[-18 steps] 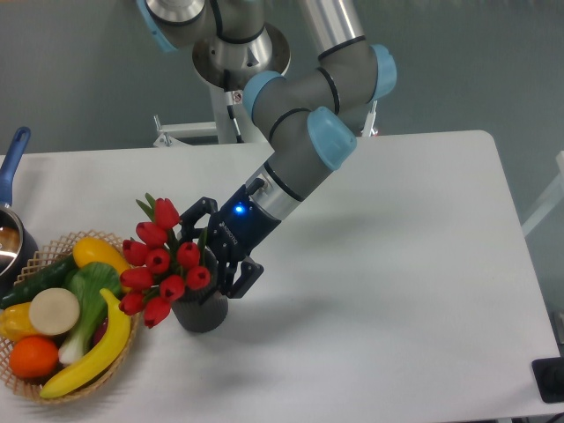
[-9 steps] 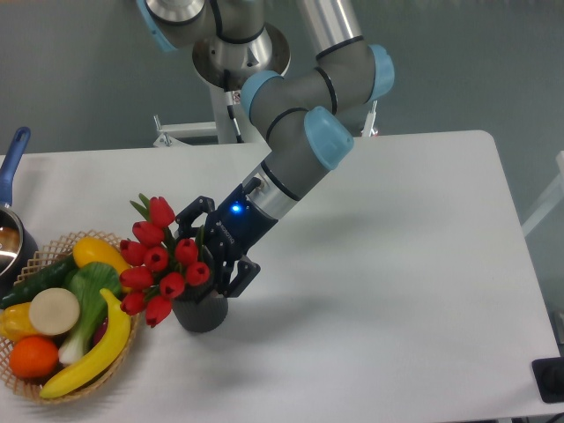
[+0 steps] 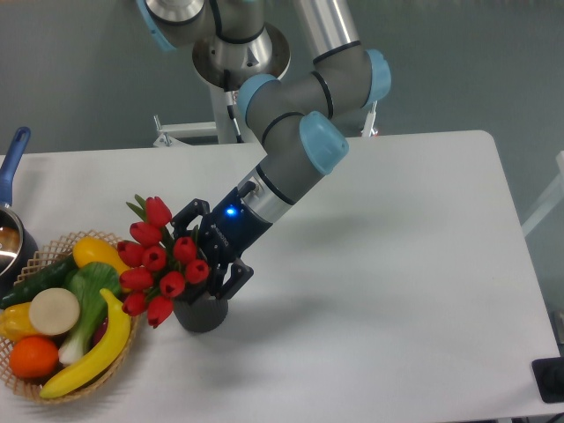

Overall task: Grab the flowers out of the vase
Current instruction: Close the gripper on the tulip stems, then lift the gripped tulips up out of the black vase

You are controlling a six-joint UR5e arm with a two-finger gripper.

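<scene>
Vase stands on the white surface, directly below the claw. Flowers sit in the vase, leaning away from the claw toward a wicker basket of fruit. Claw fingers flank the stems; whether they grip cannot be told, being partly hidden.

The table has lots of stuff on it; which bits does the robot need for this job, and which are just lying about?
Needed:
- flowers
- vase
- gripper, around the stems

Lying about:
- basket holding the banana, orange and other produce
- saucepan at the left edge
</scene>
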